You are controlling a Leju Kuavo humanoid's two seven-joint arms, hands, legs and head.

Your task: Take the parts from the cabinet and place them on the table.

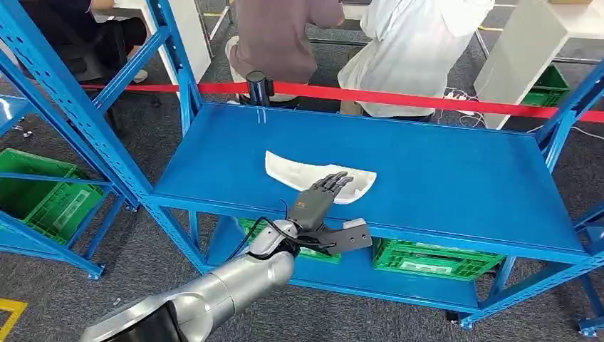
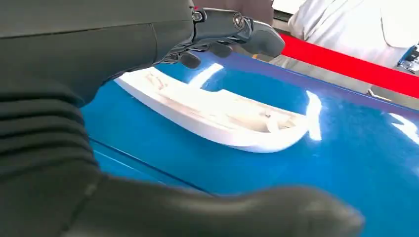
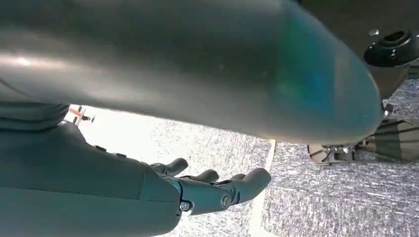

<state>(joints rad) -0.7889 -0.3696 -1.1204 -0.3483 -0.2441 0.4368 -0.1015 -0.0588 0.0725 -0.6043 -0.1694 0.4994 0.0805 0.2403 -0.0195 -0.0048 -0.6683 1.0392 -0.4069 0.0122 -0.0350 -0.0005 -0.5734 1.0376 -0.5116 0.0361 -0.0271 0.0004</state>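
A white curved plastic part (image 1: 292,167) lies on the blue shelf (image 1: 456,171) of the cabinet, left of the middle. My left hand (image 1: 324,196) reaches in from the front edge, its fingers spread flat over the part's right end. In the left wrist view the part (image 2: 222,116) lies on the blue surface, the dark fingers (image 2: 232,27) hover above its far side and the thumb (image 2: 257,212) lies low on the near side; nothing is gripped. My right hand (image 3: 197,190) hangs over the grey floor, fingers loosely extended and holding nothing.
Blue uprights (image 1: 85,121) frame the cabinet. Green crates (image 1: 434,258) sit on the lower shelf and another green crate (image 1: 43,196) stands at the left. A red barrier tape (image 1: 399,96) on a black post (image 1: 258,87) runs behind, with people (image 1: 420,50) seated beyond.
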